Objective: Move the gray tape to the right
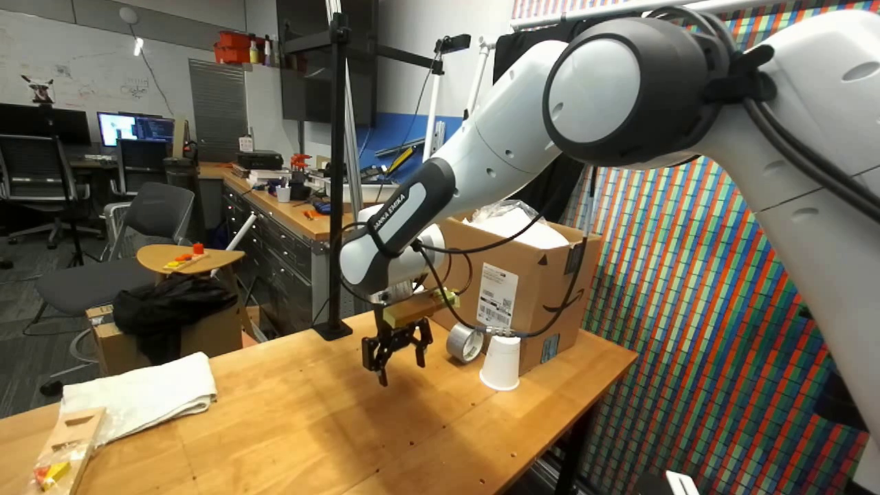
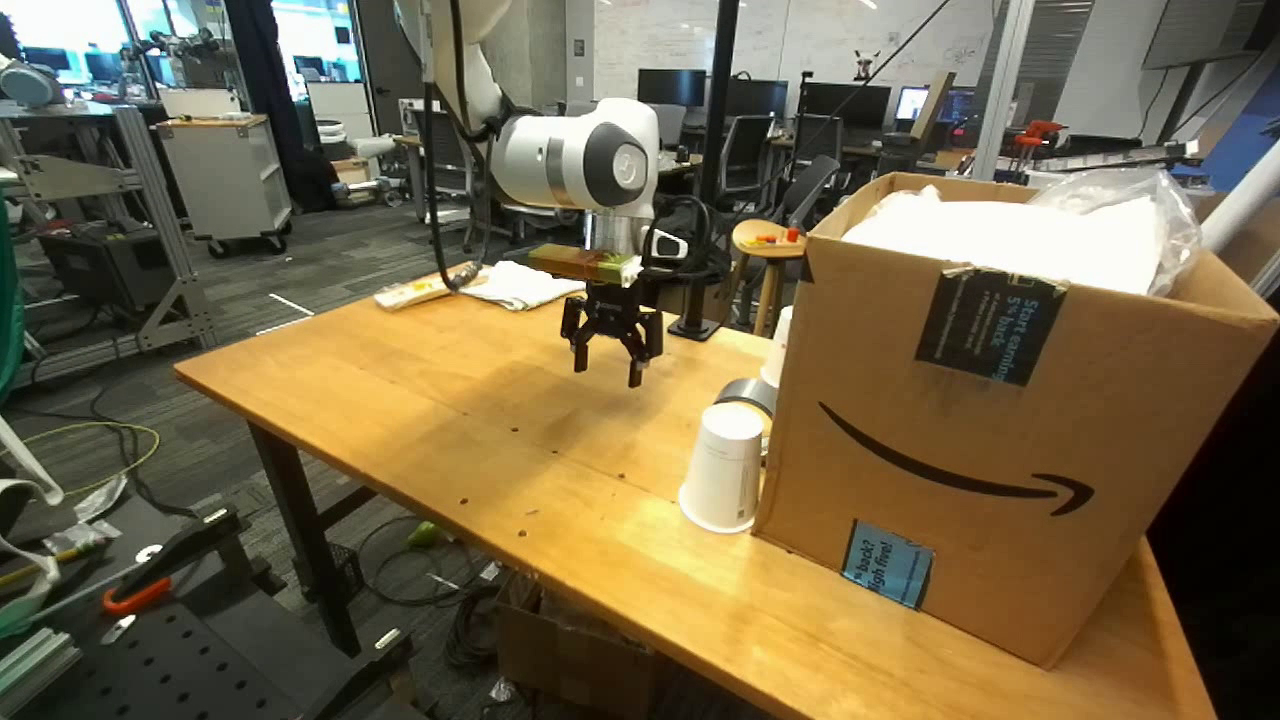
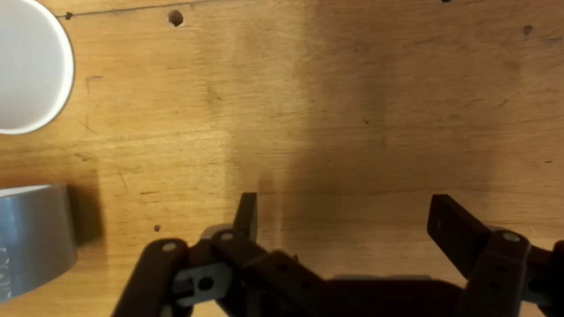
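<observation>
The gray tape (image 1: pixel 456 339) stands on its edge on the wooden table, between a white upturned cup and my gripper, close to the cardboard box. In an exterior view it is partly hidden behind a cup, and only its curved top band (image 2: pixel 748 392) shows. In the wrist view it is cut off at the left edge (image 3: pixel 37 237). My gripper (image 1: pixel 402 370) is open and empty above the table, beside the tape and apart from it. It also shows open in an exterior view (image 2: pixel 608 371) and in the wrist view, with bare wood between the fingers (image 3: pixel 343 202).
A white upturned cup (image 1: pixel 502 363) stands close to the tape. Another white cup (image 2: pixel 780 348) is partly hidden behind the large cardboard box (image 2: pixel 1000 440). A black post (image 1: pixel 337 206) rises at the table's edge. A white towel (image 1: pixel 137 395) and wooden tray (image 1: pixel 72 440) lie at the far end.
</observation>
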Robot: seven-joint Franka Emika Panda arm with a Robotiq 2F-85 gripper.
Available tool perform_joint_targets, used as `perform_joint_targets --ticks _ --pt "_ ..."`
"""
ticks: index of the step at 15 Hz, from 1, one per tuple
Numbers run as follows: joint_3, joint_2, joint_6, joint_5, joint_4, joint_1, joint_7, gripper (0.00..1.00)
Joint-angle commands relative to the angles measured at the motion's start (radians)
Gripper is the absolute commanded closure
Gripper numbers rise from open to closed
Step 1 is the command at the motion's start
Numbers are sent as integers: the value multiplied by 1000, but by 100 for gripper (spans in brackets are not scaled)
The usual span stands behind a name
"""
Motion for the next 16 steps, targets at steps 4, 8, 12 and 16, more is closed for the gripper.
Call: perform_joint_targets --ticks 4,8,12,16 --pt "13 -8 12 2 -3 16 -19 0" --pt "15 -16 12 1 -6 21 -24 0" --pt "15 -16 13 1 -8 20 -26 0" --pt "15 -16 13 1 -9 20 -27 0"
